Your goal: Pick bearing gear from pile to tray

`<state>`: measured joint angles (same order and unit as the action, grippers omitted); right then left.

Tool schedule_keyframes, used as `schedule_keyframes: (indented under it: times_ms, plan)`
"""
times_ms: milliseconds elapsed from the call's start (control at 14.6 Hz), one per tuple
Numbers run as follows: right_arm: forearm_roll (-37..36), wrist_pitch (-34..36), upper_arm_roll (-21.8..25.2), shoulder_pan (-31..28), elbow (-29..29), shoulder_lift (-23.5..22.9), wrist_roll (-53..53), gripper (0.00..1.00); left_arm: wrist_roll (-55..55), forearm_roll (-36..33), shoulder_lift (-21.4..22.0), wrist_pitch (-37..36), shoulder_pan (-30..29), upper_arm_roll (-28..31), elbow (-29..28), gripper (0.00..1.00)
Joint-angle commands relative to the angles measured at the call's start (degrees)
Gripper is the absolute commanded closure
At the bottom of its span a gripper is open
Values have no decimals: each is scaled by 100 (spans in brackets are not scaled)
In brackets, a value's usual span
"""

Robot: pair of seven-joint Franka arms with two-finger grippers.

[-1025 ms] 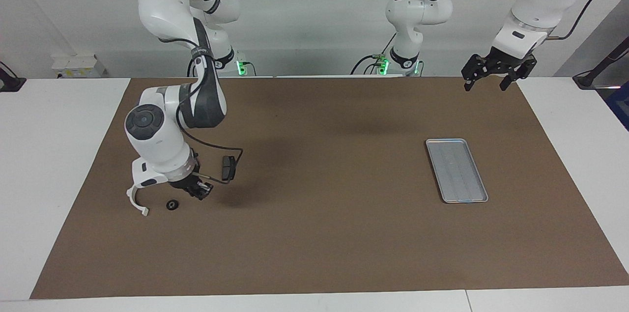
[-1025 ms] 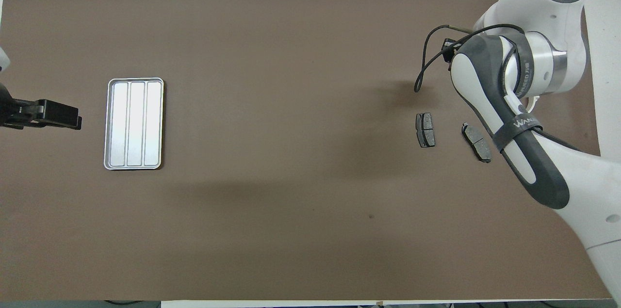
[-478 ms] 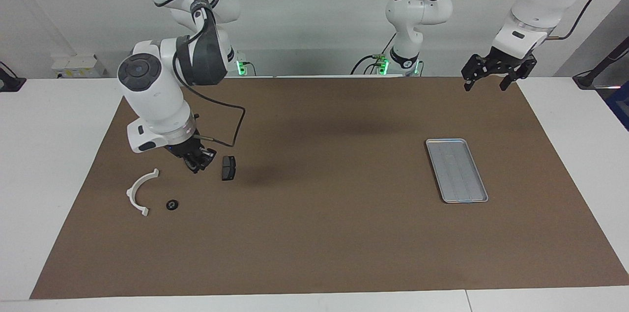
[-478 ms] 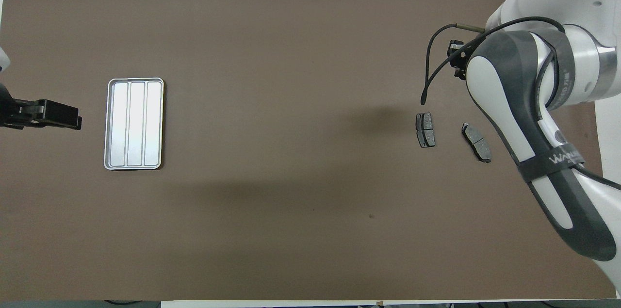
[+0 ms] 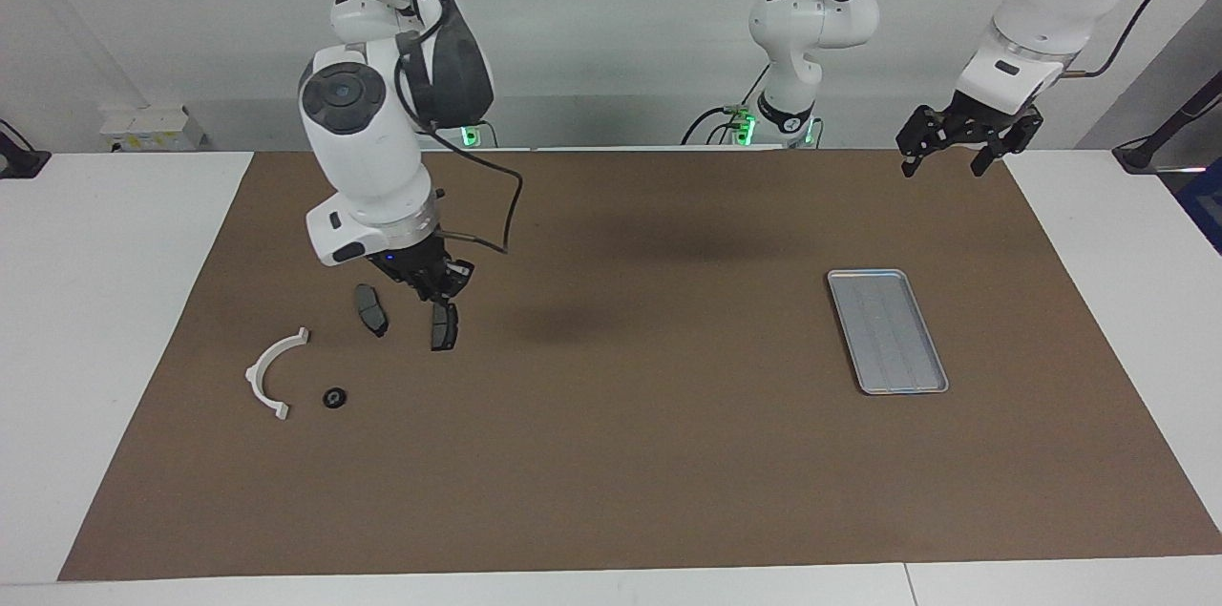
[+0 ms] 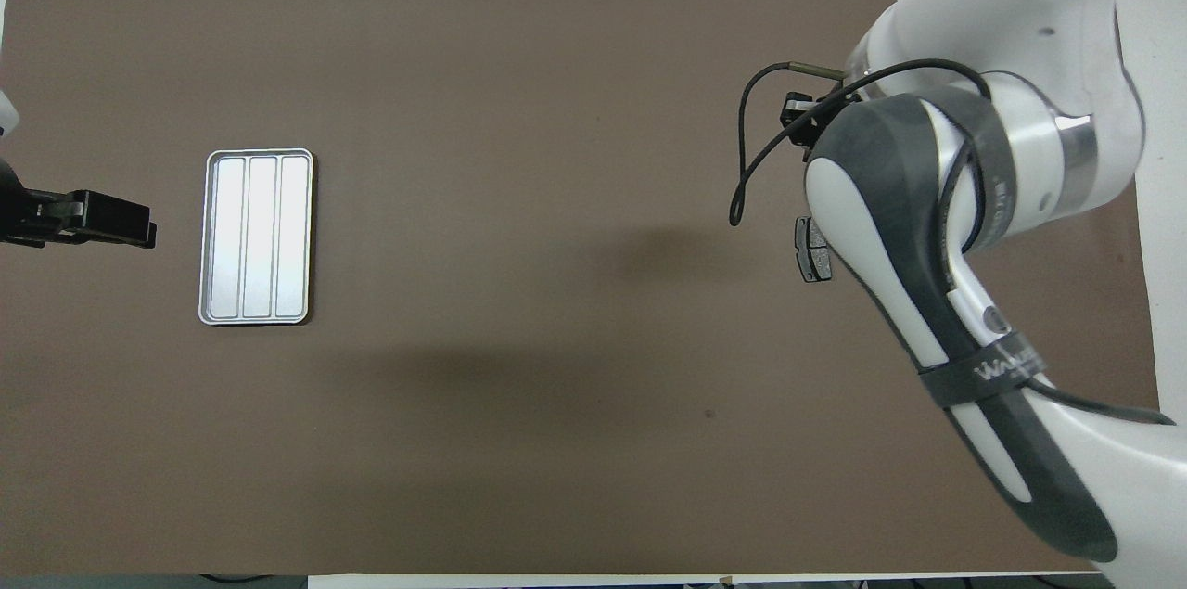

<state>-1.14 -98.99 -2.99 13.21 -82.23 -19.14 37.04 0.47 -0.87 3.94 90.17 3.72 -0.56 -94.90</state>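
Observation:
The pile lies toward the right arm's end of the mat: a white plastic arc [image 5: 272, 375], a small black round bearing gear [image 5: 333, 397] beside it, and two dark brake pads [image 5: 370, 309] [image 5: 443, 327]. My right gripper [image 5: 441, 291] is shut and hangs above the mat over the brake pads. I cannot make out whether a small part sits between its tips. In the overhead view the right arm hides most of the pile, leaving one brake pad [image 6: 813, 250] partly showing. The silver tray [image 5: 888, 331] [image 6: 257, 236] lies bare toward the left arm's end. My left gripper [image 5: 943, 167] [image 6: 139, 227] waits open, raised beside the tray.
A brown mat [image 5: 630, 453] covers the white table [image 5: 95, 301]. A black cable loops from the right wrist [image 5: 496, 224]. The arm bases stand at the table's robot edge.
The right arm has lifted from low beside the black round piece and swung toward the table's middle, uncovering the rest of the arc and a brake pad. The left arm has not moved.

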Motion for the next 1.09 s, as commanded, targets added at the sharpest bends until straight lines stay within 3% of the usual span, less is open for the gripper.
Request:
schedule_keyframes:
  times_ms: [0,478,820,1025]
  plan:
    - [62,-15,-26,357,6,51,732,100,-56,7,143,35,50,47,-151,0]
    - [-61,-392,-17,1447,41,-396,2780,100,-56,7,143,35,50,47,-151,0]
    - [-70,-833,-18,1737,-30,-678,3002,100,-56,7,143,35,50,47,-151,0]
    - [-438,-1165,-26,2036,-21,-1151,3387,100,-56,7,143,35,50,47,-151,0]
